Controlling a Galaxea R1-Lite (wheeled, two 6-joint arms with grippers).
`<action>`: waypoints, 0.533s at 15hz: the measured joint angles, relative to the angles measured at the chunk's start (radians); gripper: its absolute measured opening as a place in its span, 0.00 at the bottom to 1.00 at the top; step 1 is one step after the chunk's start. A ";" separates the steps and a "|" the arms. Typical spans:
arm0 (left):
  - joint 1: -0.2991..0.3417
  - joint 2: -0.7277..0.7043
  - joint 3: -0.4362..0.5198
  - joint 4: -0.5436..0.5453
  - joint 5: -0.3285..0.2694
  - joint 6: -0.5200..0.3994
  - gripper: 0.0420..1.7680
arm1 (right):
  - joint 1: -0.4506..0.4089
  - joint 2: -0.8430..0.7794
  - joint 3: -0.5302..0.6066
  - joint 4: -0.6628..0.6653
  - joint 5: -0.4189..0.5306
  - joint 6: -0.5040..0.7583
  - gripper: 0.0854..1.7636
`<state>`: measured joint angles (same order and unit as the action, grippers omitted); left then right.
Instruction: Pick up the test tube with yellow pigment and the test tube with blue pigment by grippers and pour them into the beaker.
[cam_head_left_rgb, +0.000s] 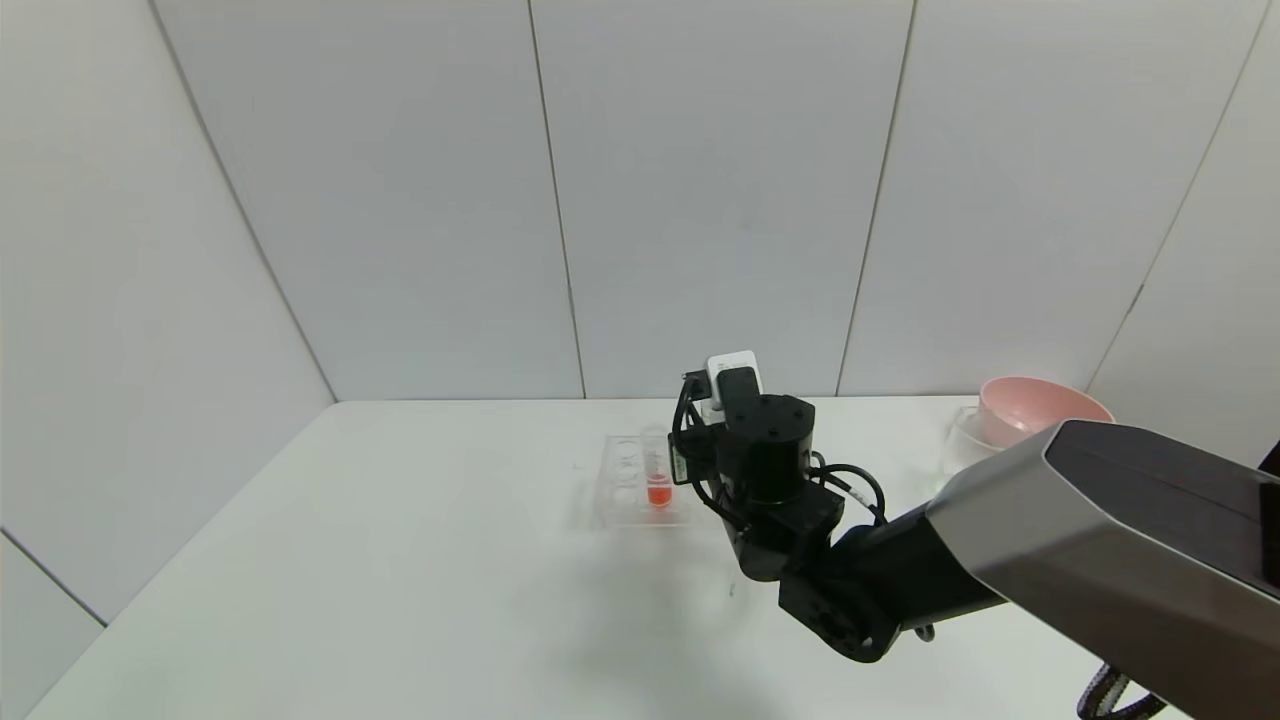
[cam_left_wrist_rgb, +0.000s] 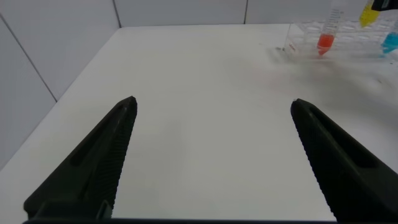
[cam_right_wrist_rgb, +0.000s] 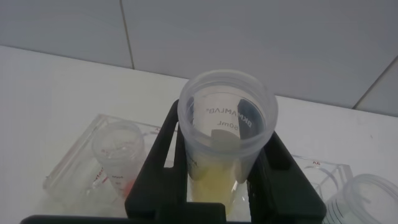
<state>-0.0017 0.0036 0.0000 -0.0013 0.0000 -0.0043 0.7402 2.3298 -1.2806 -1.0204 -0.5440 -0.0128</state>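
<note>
The right gripper (cam_right_wrist_rgb: 217, 186) was clamped on the test tube with yellow pigment (cam_right_wrist_rgb: 225, 140), held upright between its 2 fingers just above the tube rack (cam_head_left_rgb: 640, 485), where 1 orange-red tube (cam_head_left_rgb: 658, 478) stood. The left gripper (cam_left_wrist_rgb: 211, 162) hung with its fingers spread above the table (cam_left_wrist_rgb: 205, 124), well apart from the tubes.

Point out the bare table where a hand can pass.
The table is bare left of the tube rack, down to its front edge. It is crowded from the rack past the right gripper to the pink bowl.
</note>
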 joint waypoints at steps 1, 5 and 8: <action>0.000 0.000 0.000 0.000 0.000 0.000 1.00 | 0.000 -0.005 0.003 0.000 0.000 0.000 0.30; 0.000 0.000 0.000 0.000 0.000 0.000 1.00 | 0.000 -0.011 0.006 0.000 -0.002 -0.002 0.30; 0.000 0.000 0.000 0.000 0.000 0.000 1.00 | -0.002 -0.014 0.006 0.001 -0.005 -0.009 0.30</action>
<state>-0.0017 0.0036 0.0000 -0.0013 0.0000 -0.0043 0.7383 2.3157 -1.2749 -1.0198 -0.5489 -0.0215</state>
